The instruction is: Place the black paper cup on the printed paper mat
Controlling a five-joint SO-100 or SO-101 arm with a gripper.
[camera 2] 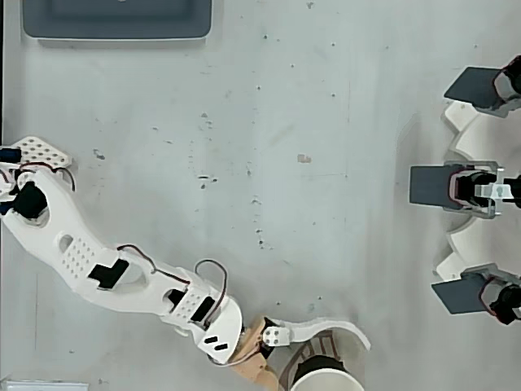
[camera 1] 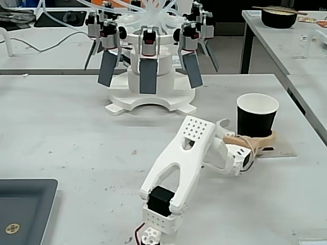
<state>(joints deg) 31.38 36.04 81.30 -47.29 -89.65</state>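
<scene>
In the fixed view, going left to right, one dark grey tray (camera 1: pixel 23 204) lies at the lower left corner of the desk (camera 1: pixel 76 127), with a small round pale mark on its floor. In the overhead view the same tray (camera 2: pixel 118 20) sits at the top left edge.

One white arm (camera 1: pixel 179 163) rises from the bottom centre and reaches to the right; in the overhead view the arm (camera 2: pixel 89 261) runs from the left edge down toward the bottom centre.

Behind it stands one white round fixture (camera 1: pixel 150 81) carrying grey hanging flaps, three of them plainly facing the camera; in the overhead view three grey flaps show on the fixture (camera 2: pixel 480 191) at the right edge.

At the arm's end, the tool (camera 1: pixel 258 140) stands spread around the base of one black paper cup (camera 1: pixel 257 115), a tan finger (camera 1: pixel 240 139) curving round the front of the base. I cannot tell whether the fingers press the cup or merely ring it. The cup stands upright, white inside, on one printed paper mat (camera 1: pixel 282 151), of which only a strip shows to the right of the cup. In the overhead view the tool (camera 2: pixel 313 354) and the cup's white rim (camera 2: pixel 326 379) lie at the bottom edge, partly cut off.

On a second desk at the upper right sits one black bowl (camera 1: pixel 279 17).
</scene>
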